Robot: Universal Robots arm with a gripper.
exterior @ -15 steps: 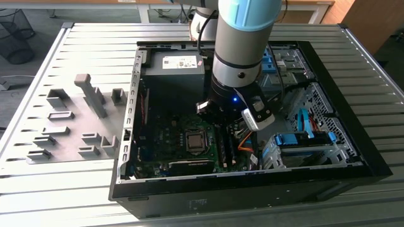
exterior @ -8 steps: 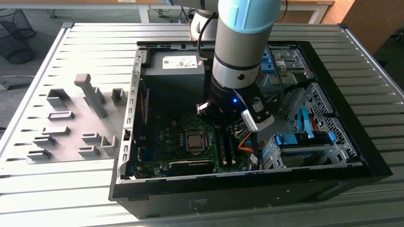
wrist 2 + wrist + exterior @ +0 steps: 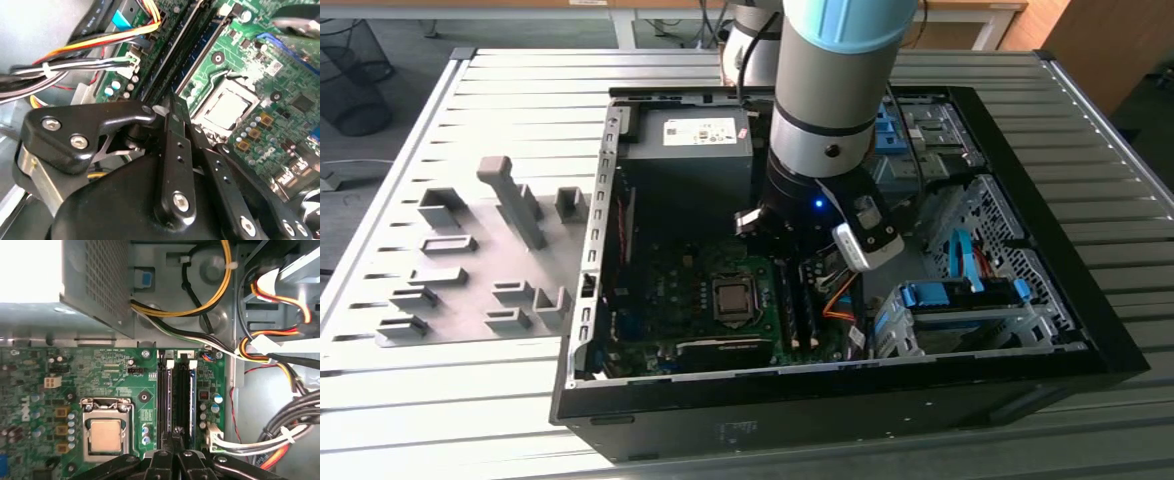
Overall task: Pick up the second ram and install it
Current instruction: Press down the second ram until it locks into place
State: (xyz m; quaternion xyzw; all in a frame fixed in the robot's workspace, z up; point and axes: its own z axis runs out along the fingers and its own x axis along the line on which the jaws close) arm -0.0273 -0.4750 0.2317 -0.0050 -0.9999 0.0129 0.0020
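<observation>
- REMOTE RIG, EXTERIOR VIEW: Grey holder blocks (image 3: pixel 520 210) stand on the slatted tabletop (image 3: pixel 454 400) at the exterior view's left, well apart from my arm.
- An open computer case (image 3: pixel 854 385) lies flat beside them, with its power supply (image 3: pixel 700 135) at the far end and the green motherboard (image 3: pixel 674 290) nearer the camera.
- The processor socket (image 3: pixel 734 297) sits near the middle of the board, with the long black memory slots (image 3: pixel 172 390) just beside it.
- My gripper (image 3: pixel 783 260) reaches down into the case above those slots. In both wrist views its fingers (image 3: pixel 176 432) (image 3: pixel 172 107) look pressed together, tips low over the slot ends, with nothing visible between them.
- The second ram (image 3: pixel 193 390), blue-edged, stands upright in the slot farther from the socket. I cannot tell whether it is fully seated or whether the fingers touch it.
- Bundled cables (image 3: pixel 280 360) and a blue-handled drive cage (image 3: pixel 961 295) crowd the case at the exterior view's right.
</observation>
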